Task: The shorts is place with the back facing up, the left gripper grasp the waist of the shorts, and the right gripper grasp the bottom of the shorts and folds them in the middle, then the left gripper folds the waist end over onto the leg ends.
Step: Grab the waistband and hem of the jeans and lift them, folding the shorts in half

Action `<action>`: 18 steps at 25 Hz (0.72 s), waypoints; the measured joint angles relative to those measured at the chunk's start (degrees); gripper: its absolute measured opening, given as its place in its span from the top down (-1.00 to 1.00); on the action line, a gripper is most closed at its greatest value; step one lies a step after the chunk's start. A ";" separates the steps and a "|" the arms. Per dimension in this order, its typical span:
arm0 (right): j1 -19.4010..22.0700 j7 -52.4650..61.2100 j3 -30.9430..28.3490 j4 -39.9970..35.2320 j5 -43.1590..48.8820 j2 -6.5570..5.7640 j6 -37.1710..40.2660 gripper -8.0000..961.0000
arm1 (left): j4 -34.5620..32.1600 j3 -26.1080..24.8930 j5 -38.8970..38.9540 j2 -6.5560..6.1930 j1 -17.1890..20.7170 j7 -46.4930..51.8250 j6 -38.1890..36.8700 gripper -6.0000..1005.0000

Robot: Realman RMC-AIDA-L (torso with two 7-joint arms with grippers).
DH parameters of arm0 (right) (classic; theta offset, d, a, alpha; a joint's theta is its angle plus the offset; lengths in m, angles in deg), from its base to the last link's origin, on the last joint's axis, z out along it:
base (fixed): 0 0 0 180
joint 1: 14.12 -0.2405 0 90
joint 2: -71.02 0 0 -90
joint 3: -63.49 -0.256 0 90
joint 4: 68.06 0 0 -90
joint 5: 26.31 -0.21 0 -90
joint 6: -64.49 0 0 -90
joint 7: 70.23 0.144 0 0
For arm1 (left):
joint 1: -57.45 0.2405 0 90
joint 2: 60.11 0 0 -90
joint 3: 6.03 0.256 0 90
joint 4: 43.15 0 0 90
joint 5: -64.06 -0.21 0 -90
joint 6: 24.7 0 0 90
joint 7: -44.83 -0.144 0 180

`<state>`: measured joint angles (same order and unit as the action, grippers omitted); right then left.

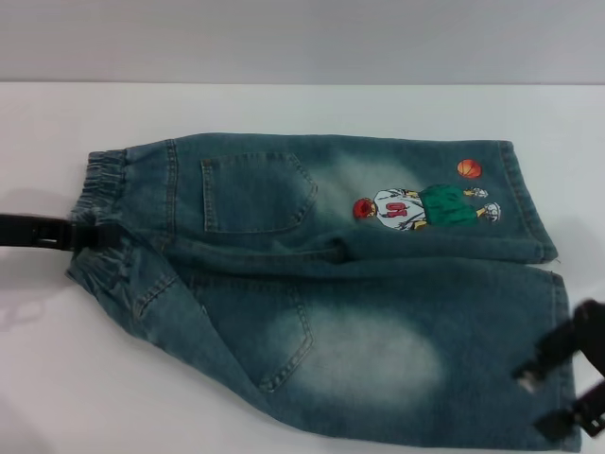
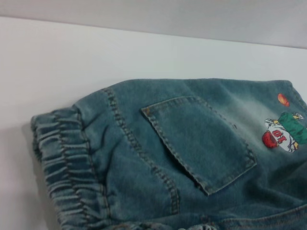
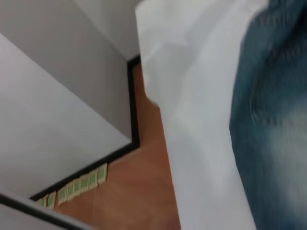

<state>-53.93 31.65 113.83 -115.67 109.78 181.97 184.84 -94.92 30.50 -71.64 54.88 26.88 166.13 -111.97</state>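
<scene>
Head view first: the faded blue denim shorts with the cartoon basketball-player patch (image 1: 321, 284) are spread flat on the white tabletop (image 1: 284, 109), back pockets up, elastic waist toward the robot's left and the leg hems toward its right. The left hand (image 1: 99, 235) comes in as a black bar from the left edge and sits right at the waistband where the fabric bunches; it looks pinched on the waist, though the fingertips are mostly buried in the cloth. The right hand (image 1: 558, 402) is down at the lower right corner over the hem of the nearer leg, black fingers spread apart, one above the other.

The left wrist view shows none of the hand itself, just a close look at the gathered elastic waistband (image 2: 62, 163), one stitched back pocket (image 2: 201, 143) and the patch off at the far side. Stitching detail shows here that the head view doesn't give.

The right wrist view adds the off-table stuff: the tabletop's edge, a reddish-brown floor (image 3: 139, 191) and grey wall panels (image 3: 57, 110), with only a strip of denim at one side.
</scene>
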 joint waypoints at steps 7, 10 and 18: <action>2.44 -0.05 -0.71 0.85 6.76 0.39 -0.47 -0.37 | 0.24 0.03 -0.14 0.44 -1.32 0.06 0.98 0.86; 3.11 -0.09 -1.21 1.16 8.60 0.42 -0.23 -0.37 | 0.26 0.04 -0.32 0.58 -1.78 0.20 1.10 0.86; 4.26 -0.04 -3.82 1.22 15.10 0.40 0.03 -0.37 | 0.27 0.12 -0.35 0.98 -2.48 0.35 1.69 0.85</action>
<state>-49.67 31.61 110.01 -114.45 124.88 182.38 184.87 -94.64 30.62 -71.98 55.86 24.40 166.48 -110.28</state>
